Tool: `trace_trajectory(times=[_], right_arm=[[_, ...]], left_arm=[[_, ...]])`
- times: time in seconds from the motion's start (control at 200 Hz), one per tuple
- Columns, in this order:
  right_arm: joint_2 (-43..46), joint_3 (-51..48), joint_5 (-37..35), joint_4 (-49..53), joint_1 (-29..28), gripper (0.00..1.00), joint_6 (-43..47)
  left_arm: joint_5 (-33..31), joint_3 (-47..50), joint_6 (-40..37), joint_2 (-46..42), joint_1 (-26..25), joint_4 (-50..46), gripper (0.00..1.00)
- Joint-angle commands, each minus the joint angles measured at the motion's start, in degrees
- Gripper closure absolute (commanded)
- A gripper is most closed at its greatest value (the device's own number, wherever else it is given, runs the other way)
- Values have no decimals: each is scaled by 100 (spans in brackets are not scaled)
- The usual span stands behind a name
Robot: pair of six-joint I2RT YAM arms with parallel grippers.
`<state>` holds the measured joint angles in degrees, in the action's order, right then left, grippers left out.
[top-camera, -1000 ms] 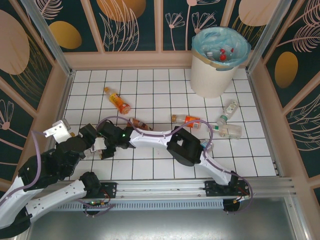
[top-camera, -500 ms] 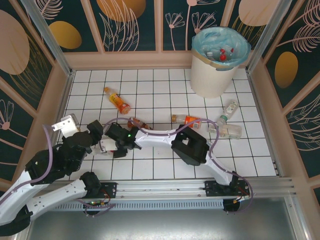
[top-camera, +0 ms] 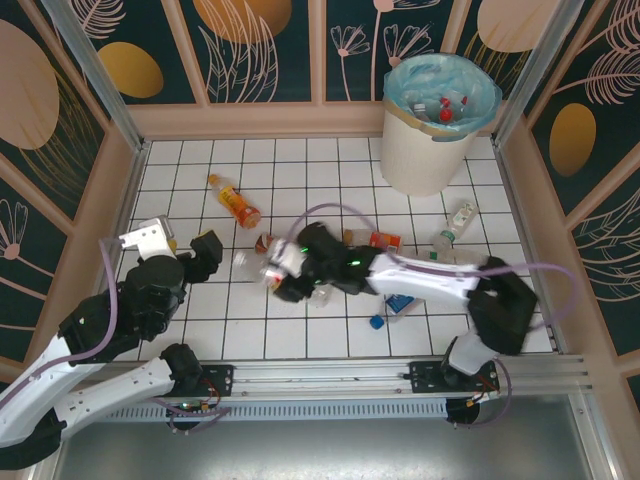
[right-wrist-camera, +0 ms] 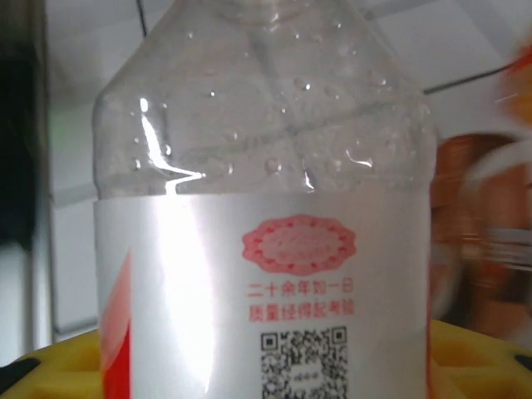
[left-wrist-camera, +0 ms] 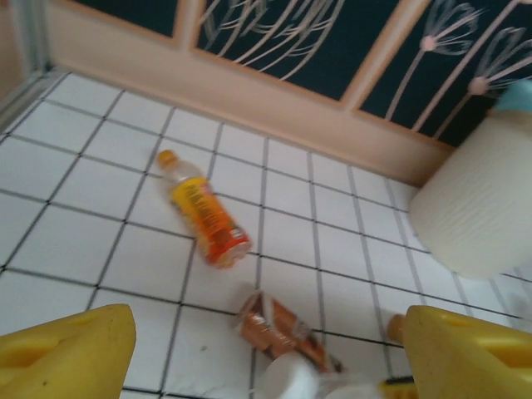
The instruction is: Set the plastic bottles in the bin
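My right gripper point(top-camera: 285, 275) is shut on a clear bottle point(right-wrist-camera: 274, 249) with a white and red label, held over the tiles at centre left. My left gripper point(top-camera: 206, 250) stands open just left of it, its yellow fingers point(left-wrist-camera: 66, 349) wide apart and holding nothing. An orange bottle point(top-camera: 235, 200) lies farther back, and a crushed brown bottle point(left-wrist-camera: 274, 328) lies just ahead of the left gripper. More bottles lie at the middle point(top-camera: 375, 238) and right point(top-camera: 455, 262). The cream bin point(top-camera: 425, 150) with its blue bag stands at the back right with bottles inside.
A blue-labelled bottle point(top-camera: 400, 303) with a blue cap point(top-camera: 376, 321) lies under the right forearm. Another small clear bottle point(top-camera: 461, 215) rests near the bin. Patterned walls enclose the tiled floor on three sides.
The right gripper has pulled away to the right with the white-labelled bottle, and its elbow has swung far right. The left gripper has moved a little to the right and stands open.
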<state>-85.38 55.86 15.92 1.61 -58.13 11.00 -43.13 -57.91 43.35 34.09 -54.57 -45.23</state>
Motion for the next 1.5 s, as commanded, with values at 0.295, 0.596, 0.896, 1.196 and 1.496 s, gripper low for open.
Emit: trace_trajectory(times=[0.295,0.596,0.896,1.196,1.496], right_arm=[[2986,-1776,996,-2389,961,48,-1510],[4012,-1596,-75,-2242,1586,49,-1863],[2652,525,-419,-2208,3673,50,-1072],[-167,2386,-30,-4674,5478,51,-1733],[-1503,3158,565,-5070,6056,41,-2119]], left_arm=[[4173,-700,-1931,2084,-29,2920,16],[4972,-362,-2151,2387,-32,4292,13],[4510,-704,-2269,2465,-35,4295,12],[4280,-950,-2144,2958,-32,4042,12],[4148,-941,-2294,3207,-32,3999,12]])
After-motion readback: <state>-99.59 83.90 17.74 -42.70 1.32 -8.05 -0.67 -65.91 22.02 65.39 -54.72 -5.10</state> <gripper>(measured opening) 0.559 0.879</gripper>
